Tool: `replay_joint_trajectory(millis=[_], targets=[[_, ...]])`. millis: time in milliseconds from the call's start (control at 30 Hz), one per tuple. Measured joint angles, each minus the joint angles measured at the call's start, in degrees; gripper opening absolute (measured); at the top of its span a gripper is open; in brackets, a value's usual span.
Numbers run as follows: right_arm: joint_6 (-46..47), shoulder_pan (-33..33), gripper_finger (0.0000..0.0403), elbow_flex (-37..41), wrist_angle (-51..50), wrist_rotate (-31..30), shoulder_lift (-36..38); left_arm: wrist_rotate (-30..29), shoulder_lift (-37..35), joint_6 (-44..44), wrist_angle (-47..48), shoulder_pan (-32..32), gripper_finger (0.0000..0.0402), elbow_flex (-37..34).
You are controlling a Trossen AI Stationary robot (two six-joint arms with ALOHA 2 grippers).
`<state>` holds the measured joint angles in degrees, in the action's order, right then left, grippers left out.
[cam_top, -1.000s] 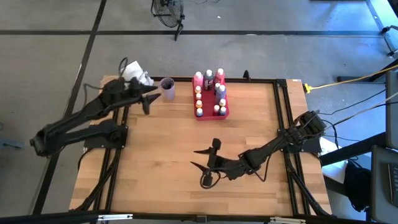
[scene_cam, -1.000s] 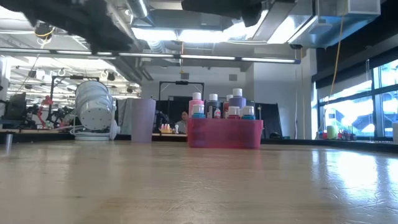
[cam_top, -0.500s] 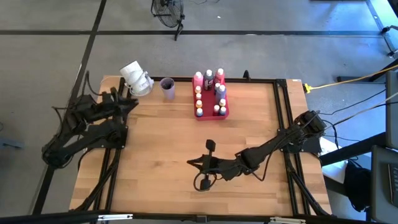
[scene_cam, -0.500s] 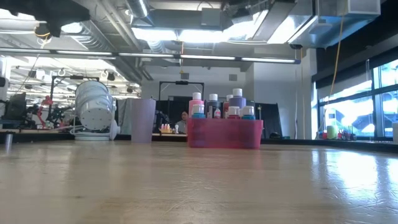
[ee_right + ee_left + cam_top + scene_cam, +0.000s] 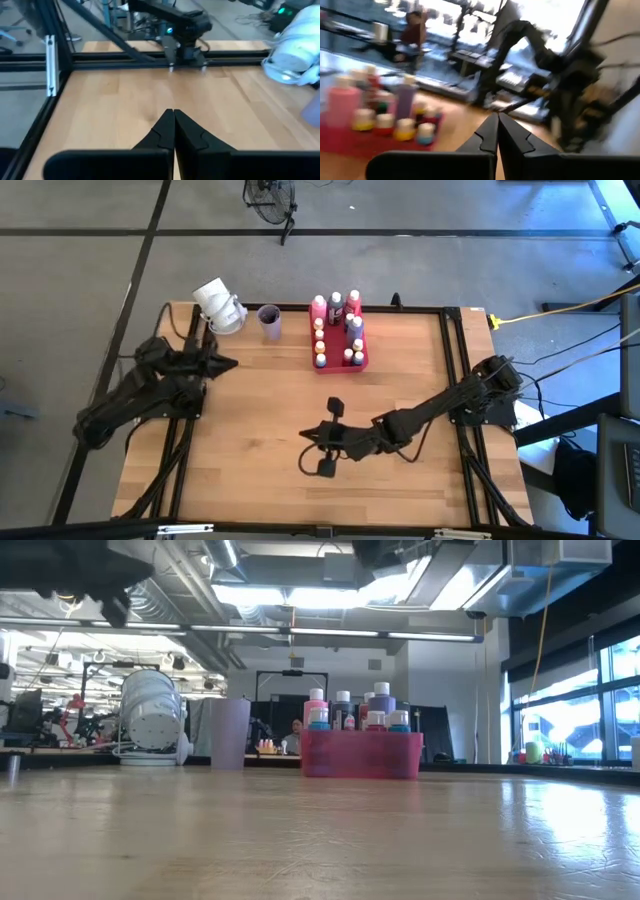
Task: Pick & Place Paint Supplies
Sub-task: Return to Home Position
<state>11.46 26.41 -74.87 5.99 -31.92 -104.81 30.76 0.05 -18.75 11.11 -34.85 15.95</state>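
Bottles (image 5: 381, 698), light-capped plastic, upright in rectangular pink-red tray (image 5: 360, 755) | lilac cup (image 5: 229, 733) left of it | left gripper (image 5: 497, 117), right gripper (image 5: 173, 112) clenched, empty

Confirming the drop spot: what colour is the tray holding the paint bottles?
The tray is pink-red, clearest in the low view.

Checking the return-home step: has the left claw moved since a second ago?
Yes. In the high view the left claw has drawn back leftward, away from the lilac cup.
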Motion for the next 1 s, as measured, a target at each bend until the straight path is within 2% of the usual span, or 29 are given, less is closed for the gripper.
replay_joint_trajectory(millis=[100, 167, 267, 500, 700, 867, 1000], targets=[[0.1, -0.3, 0.0001, 0.1, -0.1, 1.8, 0.0, 0.4, 0.0, -6.9, -15.7, 2.0, 0.0002, -7.0], [0.1, -0.3, 0.0001, 0.1, -0.1, 2.0, 0.0, -2.9, 0.3, -8.1, -24.9, 3.6, 0.0002, -11.1], [0.1, 0.0, 0.0001, 0.1, -0.2, 2.0, 0.0, -9.3, 0.1, -6.7, -30.3, 6.3, 0.0002, -15.5], [-0.3, 0.2, 0.0, 0.2, -2.1, 2.1, 0.0, -22.1, 0.1, 4.4, -27.1, 13.5, 0.0002, -15.4], [-3.7, -0.2, 0.0, 0.2, -1.7, 2.1, 0.0, -36.2, 0.2, 10.2, -20.0, 20.3, 0.0002, -15.5], [-7.4, -0.1, 0.0, 0.2, -2.9, 1.6, 2.5, -39.3, 0.2, 14.7, -19.7, 22.8, 0.0002, -15.5], [-3.1, 0.9, 0.0, 0.2, -11.9, -6.3, 9.7, -41.9, 0.2, 14.9, -13.5, 22.9, 0.0002, -15.5]])
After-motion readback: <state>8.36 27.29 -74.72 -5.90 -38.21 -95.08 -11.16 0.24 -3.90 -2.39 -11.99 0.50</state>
